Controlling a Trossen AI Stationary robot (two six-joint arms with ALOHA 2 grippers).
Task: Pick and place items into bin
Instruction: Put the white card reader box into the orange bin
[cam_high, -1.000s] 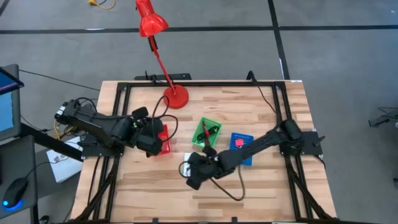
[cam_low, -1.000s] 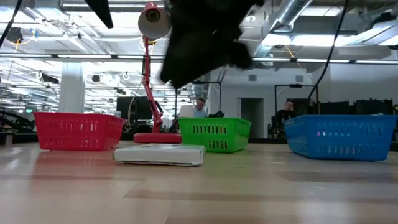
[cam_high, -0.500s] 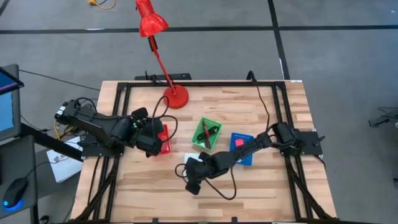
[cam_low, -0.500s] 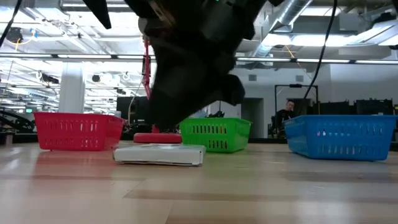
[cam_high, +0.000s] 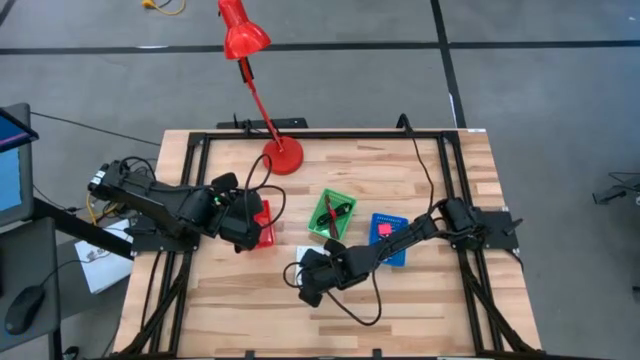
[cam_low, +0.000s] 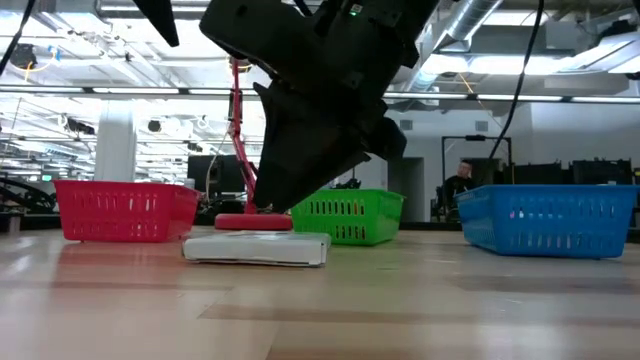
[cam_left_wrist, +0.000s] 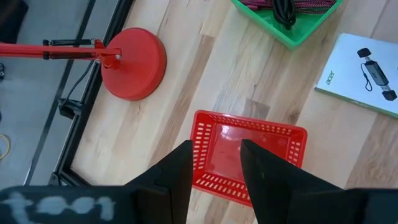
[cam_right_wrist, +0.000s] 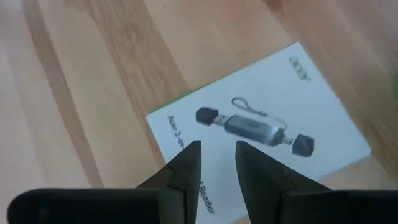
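Right hand has dropped toward the flat white box, fingers parted, apparently empty; so thin against the surface, it may slip free.

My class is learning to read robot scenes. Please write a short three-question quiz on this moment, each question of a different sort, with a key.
1. True or false: the red basket under the left gripper is empty.
2. The right gripper hangs over: A) green basket B) white box C) red lamp
3. Fill in: the blue basket holds something ____ in colour.

Key: 1 true; 2 B; 3 pink.
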